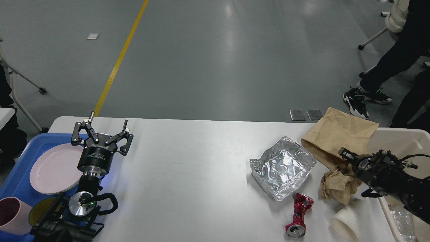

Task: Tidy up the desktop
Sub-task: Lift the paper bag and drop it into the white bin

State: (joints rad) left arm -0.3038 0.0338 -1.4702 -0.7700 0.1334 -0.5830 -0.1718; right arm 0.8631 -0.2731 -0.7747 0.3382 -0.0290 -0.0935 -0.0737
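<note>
The white desktop (188, 168) carries litter on its right half: an aluminium foil tray (282, 166), a crushed red can (299, 215), a white paper cup (346, 220) on its side, a crumpled brown paper wad (337, 185) and a flat brown paper bag (339, 134). My left gripper (108, 120) is open and empty, held above the far left of the desktop beside the blue tray. My right gripper (352, 173) is dark and sits right by the crumpled paper. I cannot make out how its fingers stand.
A blue tray (20, 158) at the left edge holds a pink plate (55, 168), a pink cup (13, 215) and a yellow dish (42, 208). A beige bin (403, 141) at the right edge holds a clear plastic bottle (401, 222). People stand beyond the far right corner.
</note>
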